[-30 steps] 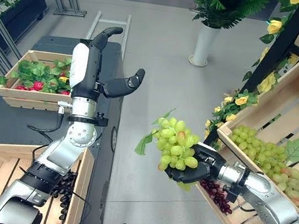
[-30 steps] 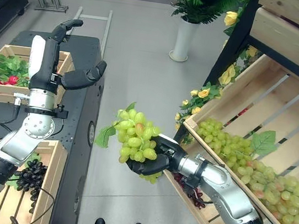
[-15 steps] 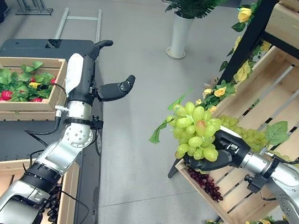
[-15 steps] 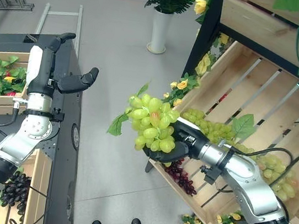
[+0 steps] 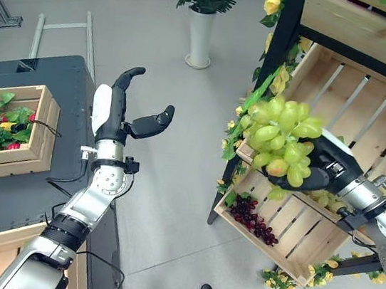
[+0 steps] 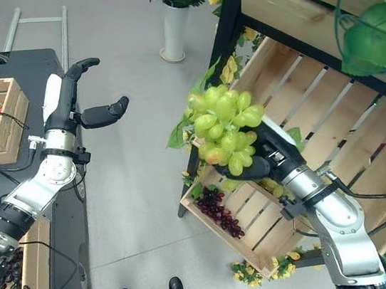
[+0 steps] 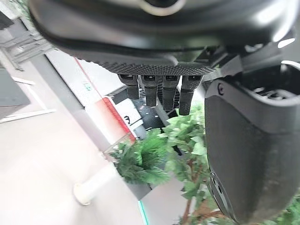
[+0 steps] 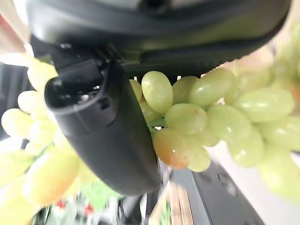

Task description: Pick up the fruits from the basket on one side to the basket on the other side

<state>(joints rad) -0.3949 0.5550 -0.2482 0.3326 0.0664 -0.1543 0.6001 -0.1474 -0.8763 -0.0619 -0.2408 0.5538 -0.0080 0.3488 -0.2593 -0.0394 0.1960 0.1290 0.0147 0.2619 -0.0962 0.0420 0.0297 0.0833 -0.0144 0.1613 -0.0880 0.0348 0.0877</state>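
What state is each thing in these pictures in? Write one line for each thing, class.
Green grapes: held up in the air in front of the slanted crate.
Right hand: shut on the green grapes.
Left hand: open, raised, holding nothing.
Slanted crate: tilted on the rack, dark grapes lying at its low end.
Crate of leaves and red fruit: resting flat on the dark table.

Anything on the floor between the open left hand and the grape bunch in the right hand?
No. In the left eye view only bare grey floor lies between the left hand and the green grape bunch held by the right hand.
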